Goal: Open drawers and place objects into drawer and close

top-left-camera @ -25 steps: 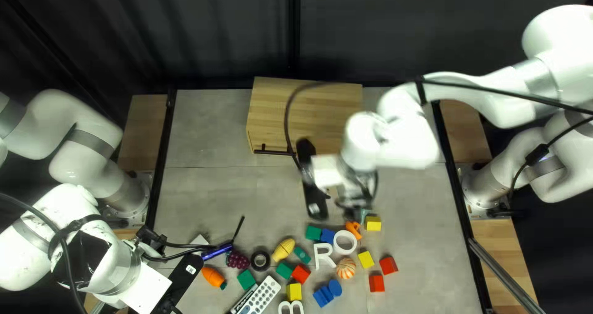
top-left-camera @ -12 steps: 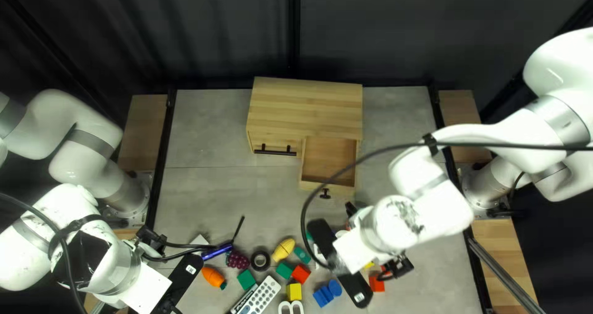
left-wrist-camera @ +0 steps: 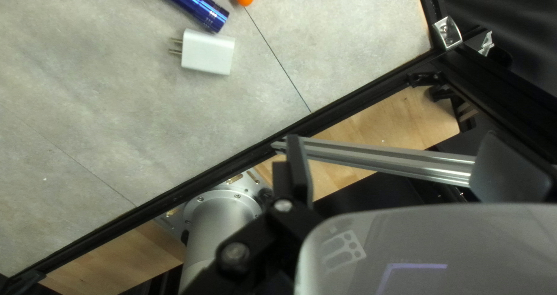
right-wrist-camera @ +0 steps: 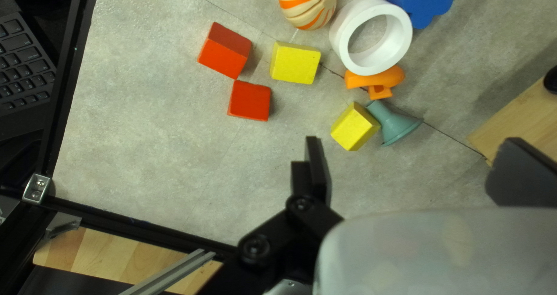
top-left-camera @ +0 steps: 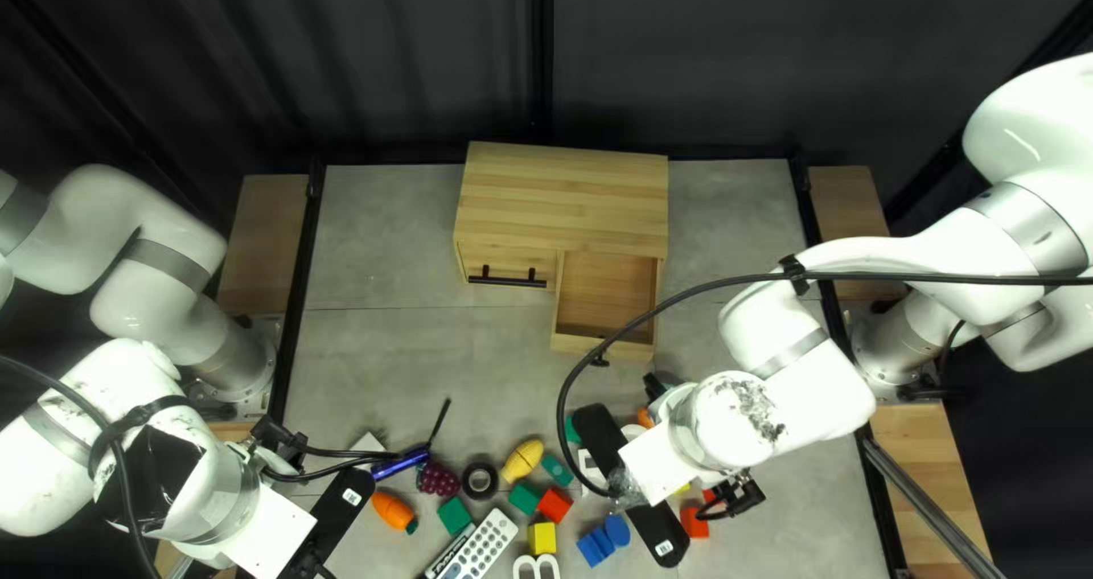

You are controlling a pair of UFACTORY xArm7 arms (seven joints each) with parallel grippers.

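A dark curtain (top-left-camera: 387,67) hangs behind the far edge of the grey worktop (top-left-camera: 387,237), wooden boards (top-left-camera: 264,243) border its black frame (top-left-camera: 297,294) at left and right, and a black keyboard (right-wrist-camera: 23,63) sits beyond the near edge.

Cabinet (top-left-camera: 564,192) sat at the table's (top-left-camera: 376,237) far edge, small stuff in front.
Drawer (top-left-camera: 606,289) stuck out of its right half, handle (top-left-camera: 507,281) on the left. Before it, left to right — carrot (top-left-camera: 392,511), grapes (top-left-camera: 436,477), tape roll (top-left-camera: 468,480), lemon (top-left-camera: 523,460). Remote (top-left-camera: 485,540) lay before the roll, flashlight (top-left-camera: 399,465) behind the carrot, charger (left-wrist-camera: 208,52) near the flashlight.
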